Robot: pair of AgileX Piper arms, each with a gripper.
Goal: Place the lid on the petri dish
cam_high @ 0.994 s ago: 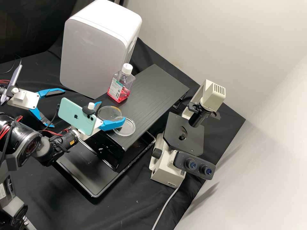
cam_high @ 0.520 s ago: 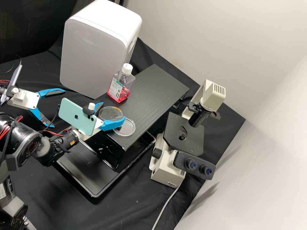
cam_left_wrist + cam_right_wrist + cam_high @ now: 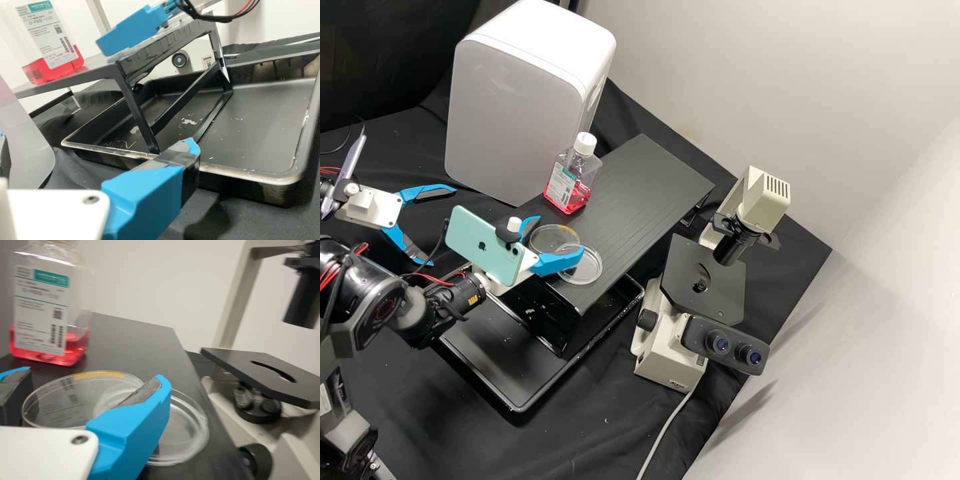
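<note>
from the high view, the right gripper [image 3: 553, 241] is clenched on the lid [image 3: 549, 235], a clear round disc held over the near end of a raised black shelf [image 3: 640, 193]. the lid's edge overlaps the rim of the open dish [image 3: 585, 267], which sits on the shelf just beside it. whether the two touch cannot be told here. farther back on the shelf stands a bottle [image 3: 572, 175] with a white cap and red liquid in its lower part. the shelf's near legs stand in a shallow black tray [image 3: 513, 373]. the left gripper [image 3: 435, 223] hangs well apart to the side over the black cloth [image 3: 400, 140], its fingers spread wide and holding nothing. a white box [image 3: 520, 93] stands behind the shelf and a microscope [image 3: 693, 333] beside the tray.

the left wrist view looks in under the shelf and adds the tray's floor, which carries white specks and scratches. the bottle's red liquid shows at the shelf's far end.

the right wrist view adds the grip itself. the lid lies between the two fingers [image 3: 135, 415], with a yellow strip along its far rim. the dish lies just beyond, partly under the lid's edge. the bottle stands behind them.
</note>
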